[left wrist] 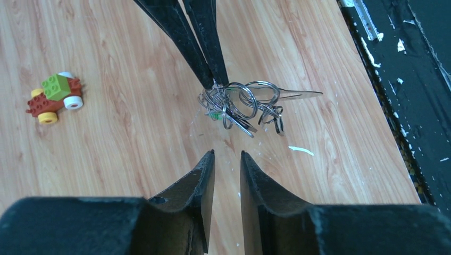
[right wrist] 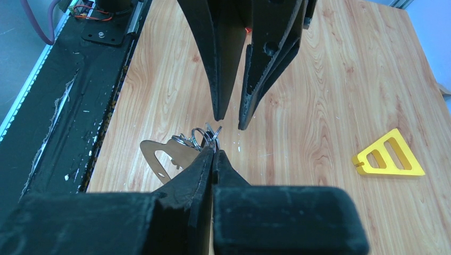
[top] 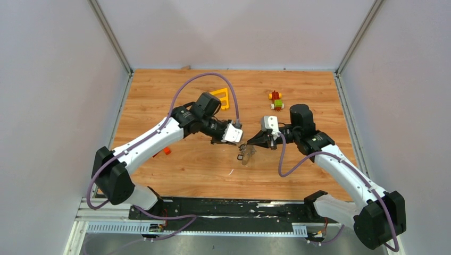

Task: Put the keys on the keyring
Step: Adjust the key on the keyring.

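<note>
Plainly, the keys [left wrist: 239, 106] hung as one tangle of thin wire rings, a scrap of green tag [left wrist: 215, 115] showing among them. The keyring [right wrist: 159, 155], a flat silver-grey piece with a cut-out, stuck out sideways from the same bunch. Whether any key was already threaded on it I could not tell.

My right gripper [right wrist: 214, 153] was closed tight on the top of that tangle, holding it low over the surface [left wrist: 133, 138]. I could not tell whether the lowest ring touched the wood. My left gripper [left wrist: 227, 156] faced it from just beside, jaws a narrow gap apart and holding nothing.

To do this step well, I judged the left gripper should single out one loop at the edge of the tangle, not the middle. It should close only once that loop sat squarely between the fingers, while the right kept its hold steady. Snagging two rings together looked the likeliest slip.

The surface was pale wood-grain board. A toy block figure [left wrist: 53, 98] and a yellow triangle frame [right wrist: 388, 158] lay well apart from the work, and a small red block [top: 166, 151] lay near my left arm. Grey walls [top: 53, 79] closed the sides and back.
</note>
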Robot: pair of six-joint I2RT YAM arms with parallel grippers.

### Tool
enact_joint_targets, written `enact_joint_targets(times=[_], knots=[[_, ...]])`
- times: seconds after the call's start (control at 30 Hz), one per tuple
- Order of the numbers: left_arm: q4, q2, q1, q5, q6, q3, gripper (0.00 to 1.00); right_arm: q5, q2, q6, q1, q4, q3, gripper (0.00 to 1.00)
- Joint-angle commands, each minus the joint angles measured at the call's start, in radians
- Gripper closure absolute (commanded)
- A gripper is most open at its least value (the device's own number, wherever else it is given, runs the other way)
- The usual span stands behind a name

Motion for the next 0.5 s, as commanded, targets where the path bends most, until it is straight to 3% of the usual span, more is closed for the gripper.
enact_joint_targets(times=[0.0, 0.47], knots=[[-0.074, -0.042, -0.004, 0.034, 0.080, 0.069, 0.68, -0.025, -0.014, -0.008, -0.004, 0.042, 0.017, 1.00], [-0.086, 0.031, -0.004, 0.140, 0.031, 0.147, 0.69, -0.024, -0.010, -0.006, -0.005, 0.042, 0.017, 1.00]])
